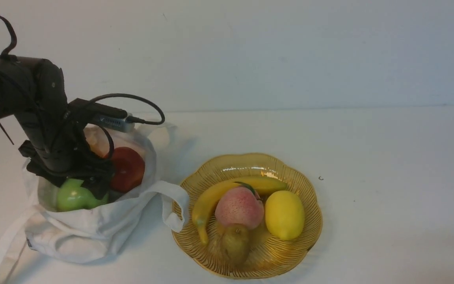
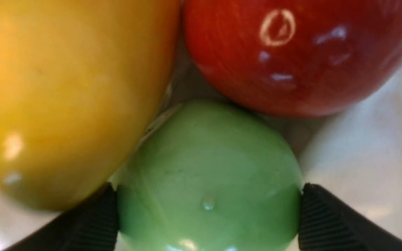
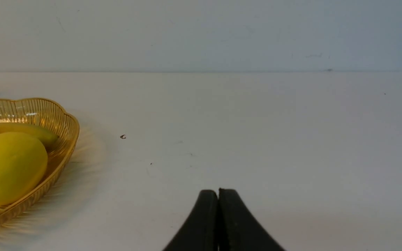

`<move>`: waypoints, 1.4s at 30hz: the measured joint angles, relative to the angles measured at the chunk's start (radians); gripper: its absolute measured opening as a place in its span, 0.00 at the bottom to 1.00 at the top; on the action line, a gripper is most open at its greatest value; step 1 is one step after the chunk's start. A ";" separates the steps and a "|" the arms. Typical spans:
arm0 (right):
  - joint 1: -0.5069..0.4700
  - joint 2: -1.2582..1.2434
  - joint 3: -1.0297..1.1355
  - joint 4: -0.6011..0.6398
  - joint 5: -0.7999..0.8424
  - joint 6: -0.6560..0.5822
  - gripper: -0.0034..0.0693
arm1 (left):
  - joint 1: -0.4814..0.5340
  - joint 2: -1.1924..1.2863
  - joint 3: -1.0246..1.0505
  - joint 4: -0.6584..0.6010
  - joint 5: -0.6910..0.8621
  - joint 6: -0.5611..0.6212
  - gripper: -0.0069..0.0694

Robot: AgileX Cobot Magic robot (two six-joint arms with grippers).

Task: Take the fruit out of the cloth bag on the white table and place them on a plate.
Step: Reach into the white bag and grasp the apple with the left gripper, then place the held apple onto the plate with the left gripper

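Observation:
The cloth bag [image 1: 93,232] lies open at the left of the white table [image 1: 388,157]. Inside it are a green apple [image 1: 73,197] [image 2: 208,167], a red apple [image 1: 129,167] [image 2: 291,52] and a yellow-orange fruit [image 2: 58,87], packed against each other. My left gripper [image 1: 82,188] [image 2: 208,190] reaches down into the bag, and its ribbed pads [image 2: 321,223] press on both sides of the green apple. The amber plate [image 1: 314,205] [image 3: 59,120] stands to the right of the bag. Above bare table to the right of the plate, my right gripper [image 3: 217,191] is shut and empty.
On the plate lie a banana [image 1: 211,197], a pink peach [image 1: 239,207], a lemon [image 1: 285,215] [image 3: 9,167] and a small brownish-green fruit [image 1: 235,244]. A bag handle [image 1: 172,205] loops against the plate's left rim. A wall [image 1: 290,51] closes the table's far edge.

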 joint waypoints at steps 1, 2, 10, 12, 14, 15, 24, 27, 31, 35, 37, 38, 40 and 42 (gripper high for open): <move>0.000 0.000 0.000 0.000 0.000 0.000 0.03 | 0.000 -0.016 0.001 0.005 0.003 0.000 0.88; 0.000 0.000 0.000 0.000 0.000 0.000 0.03 | 0.000 -0.045 0.001 0.008 0.003 0.000 0.88; 0.000 0.000 0.000 0.000 0.000 0.000 0.03 | 0.000 -0.242 0.001 -0.023 0.016 0.001 0.88; 0.000 0.000 0.000 0.000 0.000 0.000 0.03 | 0.000 -0.290 0.001 -0.070 0.024 0.001 0.88; 0.000 0.000 0.000 0.000 0.000 0.000 0.03 | 0.000 -0.335 0.001 -0.162 0.030 -0.003 0.88; 0.000 0.000 0.000 0.000 0.000 0.000 0.03 | 0.000 -0.358 0.001 -0.210 0.038 -0.003 0.88; 0.000 0.000 0.000 0.000 0.000 0.001 0.03 | -0.041 -0.407 0.041 -0.749 0.089 0.226 0.88; 0.000 0.000 0.000 0.000 0.000 0.001 0.03 | -0.114 -0.379 0.072 -0.800 0.089 0.287 0.88; 0.000 0.000 0.000 0.000 0.000 0.001 0.03 | -0.236 -0.316 0.111 -0.809 0.067 0.305 0.88; 0.000 0.000 0.000 0.000 0.000 0.001 0.03 | -0.354 -0.220 0.110 -0.820 0.007 0.296 0.88; 0.000 0.000 0.000 0.000 0.000 0.001 0.03 | -0.393 -0.182 0.103 -0.823 -0.025 0.292 0.88; 0.000 0.000 0.000 0.000 0.000 0.001 0.03 | -0.415 -0.167 0.097 -0.823 -0.036 0.292 0.88; 0.000 0.000 0.000 0.000 0.000 0.001 0.03 | -0.452 -0.135 0.088 -0.825 -0.062 0.291 0.88; 0.000 0.000 0.000 0.000 0.000 0.001 0.03 | -0.477 -0.115 0.081 -0.825 -0.081 0.291 0.88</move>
